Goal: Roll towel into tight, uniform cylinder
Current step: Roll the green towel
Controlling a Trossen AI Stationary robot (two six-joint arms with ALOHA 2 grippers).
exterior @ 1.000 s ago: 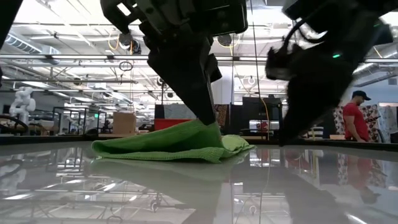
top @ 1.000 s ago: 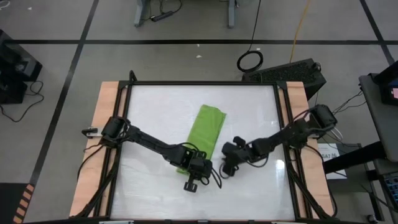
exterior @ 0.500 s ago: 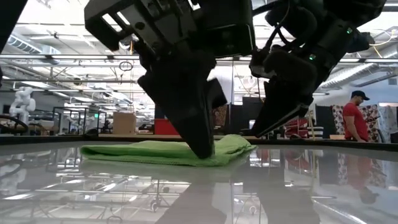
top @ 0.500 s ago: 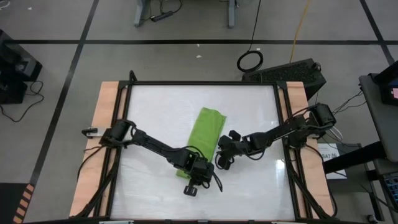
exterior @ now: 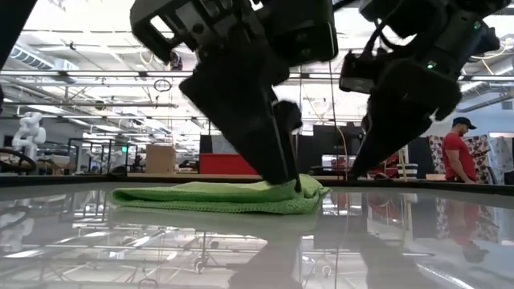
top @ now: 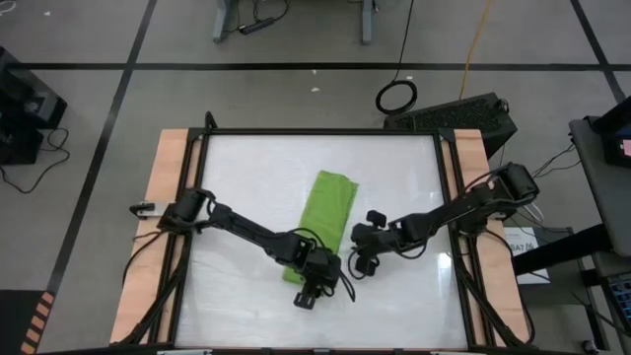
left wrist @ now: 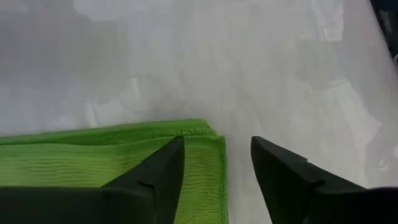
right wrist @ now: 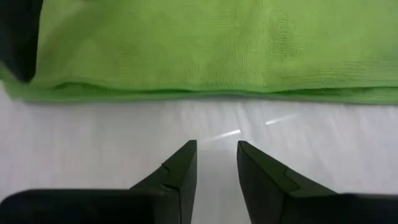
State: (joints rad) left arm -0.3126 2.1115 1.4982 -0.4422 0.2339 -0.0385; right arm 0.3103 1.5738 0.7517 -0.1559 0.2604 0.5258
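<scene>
The lime-green towel point(top: 325, 212) lies flat on the white table as a folded strip running from far to near, also seen in the low view point(exterior: 209, 195). My left gripper point(top: 317, 278) is open at the towel's near right corner point(left wrist: 211, 132): one finger is over the cloth, the other over bare table past the edge. My right gripper point(top: 358, 261) is slightly open and empty, just right of the towel. It points at the table in front of the towel's long edge point(right wrist: 186, 93). My left gripper comes from above, slanting down. One open finger point(left wrist: 165, 168) rests on top of the towel beside its near right corner point(left wrist: 202, 146). The other finger point(left wrist: 280, 174) stands on bare table. In the low view the fingertip meets the cloth's top point(exterior: 287, 183). The towel lies flat on the table.
The white table top point(top: 246, 168) is framed by a black rim and wooden side boards point(top: 168, 197). Bare table lies on both sides of the towel. My left gripper shows dark in the right wrist view point(right wrist: 18, 37). A person point(exterior: 462, 156) stands far behind the table.
The towel's near end, which stood raised in a peak under my left gripper, has come down and now lies flat. My left gripper has shifted a little toward the table's near edge. My right gripper went toward the towel, then drew back a little.
</scene>
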